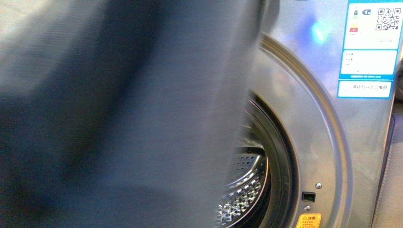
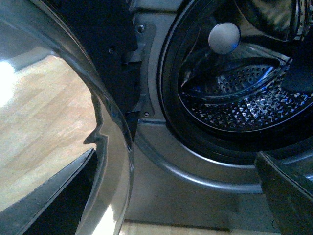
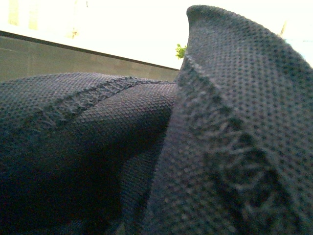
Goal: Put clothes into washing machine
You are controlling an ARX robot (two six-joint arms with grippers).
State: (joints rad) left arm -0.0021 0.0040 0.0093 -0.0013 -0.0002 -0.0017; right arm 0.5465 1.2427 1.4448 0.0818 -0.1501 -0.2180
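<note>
The clothes (image 1: 109, 118) are slate-blue knit fabric hanging close to the front camera, blurred, covering the left two thirds of that view and most of the porthole. My right gripper is shut on the clothes; the right wrist view is filled with the knit fabric (image 3: 122, 147), which hides the fingers. The washing machine (image 1: 313, 118) is silver-grey, with its perforated drum (image 1: 242, 190) showing past the fabric's edge. My left gripper (image 2: 171, 196) is open and empty, low in front of the machine's front panel (image 2: 195, 171), below the drum opening (image 2: 244, 93).
The open glass door (image 2: 73, 98) stands beside the left gripper, with wooden floor showing through it. A grey round knob (image 2: 224, 37) shows inside the drum. Blue-white labels (image 1: 368, 47) and a yellow sticker (image 1: 308, 221) are on the machine's front.
</note>
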